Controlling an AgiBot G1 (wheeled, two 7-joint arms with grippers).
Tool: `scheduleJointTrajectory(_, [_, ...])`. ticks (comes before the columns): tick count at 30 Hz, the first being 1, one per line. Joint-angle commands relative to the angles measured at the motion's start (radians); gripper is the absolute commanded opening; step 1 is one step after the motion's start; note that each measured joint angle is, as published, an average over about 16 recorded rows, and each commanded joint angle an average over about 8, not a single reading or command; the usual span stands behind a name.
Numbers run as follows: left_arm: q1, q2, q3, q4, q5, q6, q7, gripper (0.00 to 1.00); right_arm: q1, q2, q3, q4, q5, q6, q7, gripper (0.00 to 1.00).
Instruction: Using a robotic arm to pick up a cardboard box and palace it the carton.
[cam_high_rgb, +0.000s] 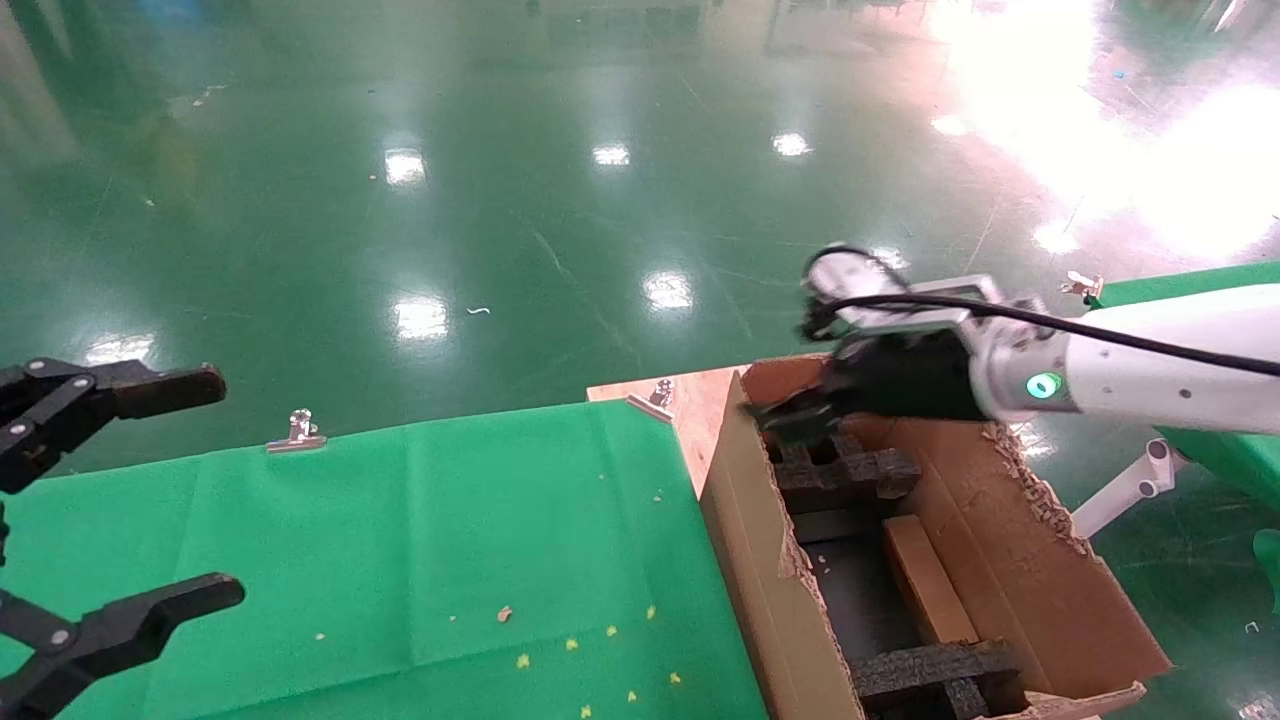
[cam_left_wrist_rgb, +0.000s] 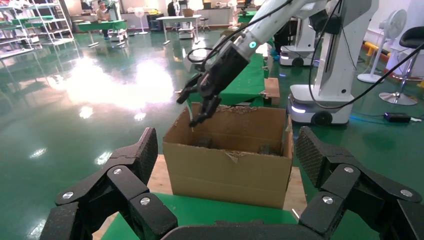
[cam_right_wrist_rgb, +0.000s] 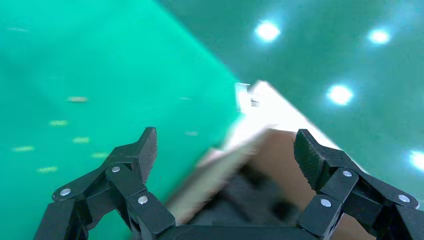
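The carton (cam_high_rgb: 760, 570), large, brown and ragged at the rim, stands at the right end of the table with black foam inserts (cam_high_rgb: 845, 470) inside. The small flat cardboard box (cam_high_rgb: 925, 580) lies inside it, along the right wall between the inserts. The white robotic arm (cam_high_rgb: 1150, 370), my right arm, reaches in from the right. Its right gripper (cam_high_rgb: 795, 415) is open and empty over the carton's far end. In the right wrist view the right gripper (cam_right_wrist_rgb: 226, 150) hangs above the blurred rim and foam. The left wrist view shows the carton (cam_left_wrist_rgb: 227, 170) and that gripper (cam_left_wrist_rgb: 197, 102). My left gripper (cam_high_rgb: 215, 485) is open at the far left.
A green cloth (cam_high_rgb: 400, 560) covers the table, held by metal clips (cam_high_rgb: 297, 432). A bare wooden corner (cam_high_rgb: 695, 400) shows next to the carton. Another green table (cam_high_rgb: 1190, 285) stands at the right. Glossy green floor lies beyond. A white robot base (cam_left_wrist_rgb: 320, 100) stands behind the carton.
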Motion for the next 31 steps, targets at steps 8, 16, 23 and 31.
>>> scheduleJointTrajectory(8, [0.0,0.0,0.0,0.0,0.0,0.0,0.0,1.0,0.017,0.033,0.068,0.084,0.171,-0.118,-0.132,1.0])
scheduleJointTrajectory(16, [0.0,0.0,0.0,0.0,0.0,0.0,0.0,1.0,-0.009,0.02,0.09,0.049,0.154,-0.116,-0.123,1.0])
scheduleJointTrajectory(23, [0.0,0.0,0.0,0.0,0.0,0.0,0.0,1.0,-0.115,0.004,0.26,0.042,0.198,-0.207,-0.194,1.0])
scheduleJointTrajectory(31, [0.0,0.0,0.0,0.0,0.0,0.0,0.0,1.0,-0.235,-0.015,0.449,0.029,0.244,-0.306,-0.273,1.0])
